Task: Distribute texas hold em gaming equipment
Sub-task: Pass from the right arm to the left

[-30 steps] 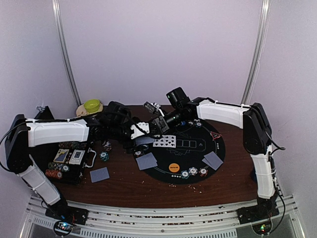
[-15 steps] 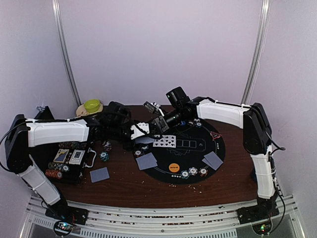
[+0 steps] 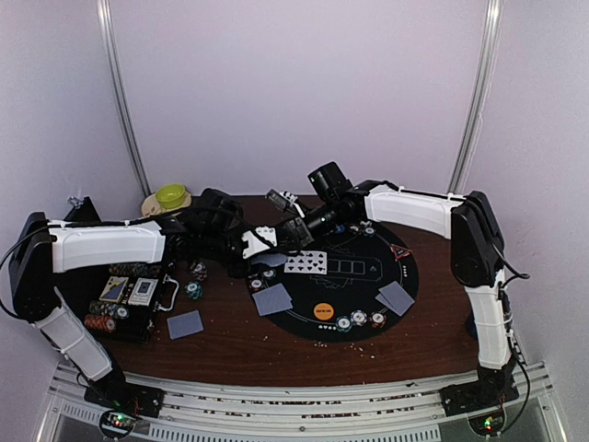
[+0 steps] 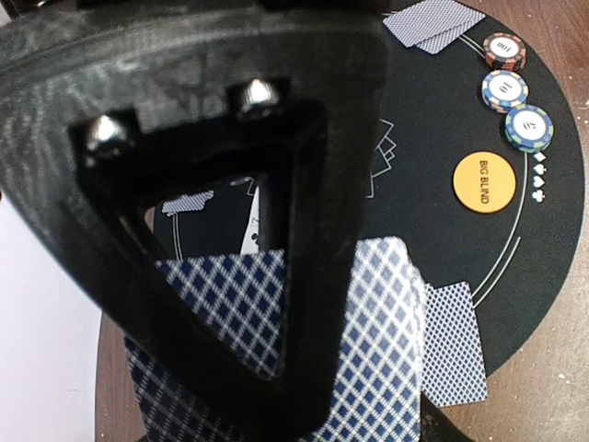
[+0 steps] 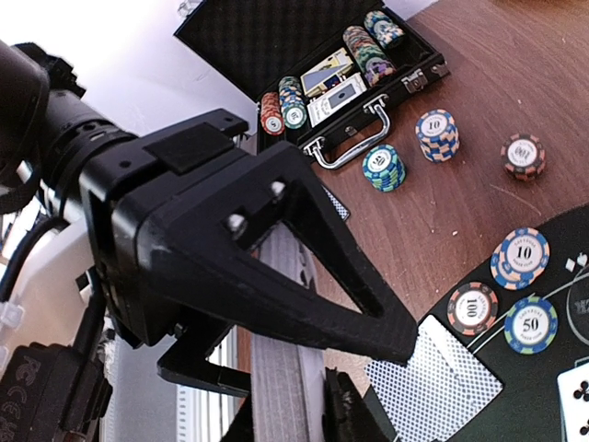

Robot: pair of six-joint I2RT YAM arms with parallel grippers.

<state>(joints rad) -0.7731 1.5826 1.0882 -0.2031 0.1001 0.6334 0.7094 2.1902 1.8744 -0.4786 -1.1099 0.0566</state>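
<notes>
Both grippers meet above the left edge of the black poker mat (image 3: 405, 267). My left gripper (image 3: 267, 249) is shut on a deck of blue-checked playing cards (image 4: 386, 331), and one of its fingers (image 4: 304, 276) crosses the top card's back. My right gripper (image 5: 382, 368) hovers just beside it, jaws slightly apart with the deck's edge seen between them. On the mat lie face-up cards (image 3: 306, 262), two pairs of face-down cards (image 3: 272, 298) (image 3: 397, 297), an orange BIG BLIND button (image 4: 483, 182) and three chip stacks (image 3: 359, 319). Another card pair (image 3: 185, 324) lies on the wood.
The open black chip case (image 3: 124, 299) sits at the left with chips and cards inside. Loose chip stacks (image 5: 436, 134) (image 5: 384, 168) (image 5: 523, 156) stand on the wood beside it, and three more (image 5: 520, 256) stand at the mat's edge. A yellow-green bowl (image 3: 171, 195) is at the back left.
My left jaws have closed in on the deck. My right jaws have eased a little apart. Neither arm has shifted noticeably.
</notes>
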